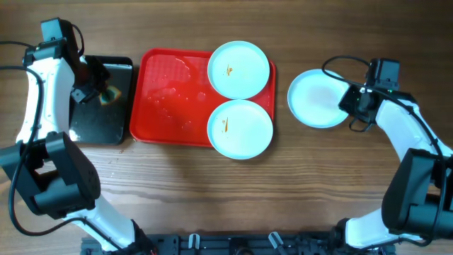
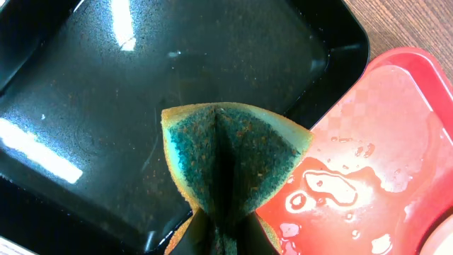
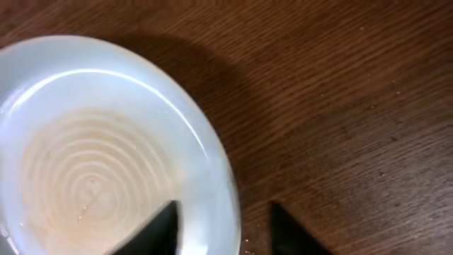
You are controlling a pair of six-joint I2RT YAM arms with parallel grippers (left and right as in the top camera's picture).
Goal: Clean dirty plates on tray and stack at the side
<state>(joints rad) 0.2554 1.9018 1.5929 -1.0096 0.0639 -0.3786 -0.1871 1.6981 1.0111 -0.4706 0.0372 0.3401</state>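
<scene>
Two plates with orange-brown smears lie on the right half of the red tray [image 1: 166, 92], one at the back [image 1: 238, 69] and one at the front [image 1: 241, 128]. A third plate [image 1: 318, 98] lies on the table to the right of the tray. My right gripper [image 1: 352, 103] is open at its right rim. In the right wrist view the fingers [image 3: 223, 209] straddle the rim of that plate [image 3: 92, 163]. My left gripper [image 1: 106, 92] is shut on a folded green and yellow sponge [image 2: 230, 152], held over the black tray's right edge.
A smaller black tray [image 1: 99, 120] sits left of the red tray, and its glossy wet surface shows in the left wrist view [image 2: 141, 85]. The left half of the red tray [image 2: 368, 142] is wet with droplets. Bare wooden table lies in front and at the far right.
</scene>
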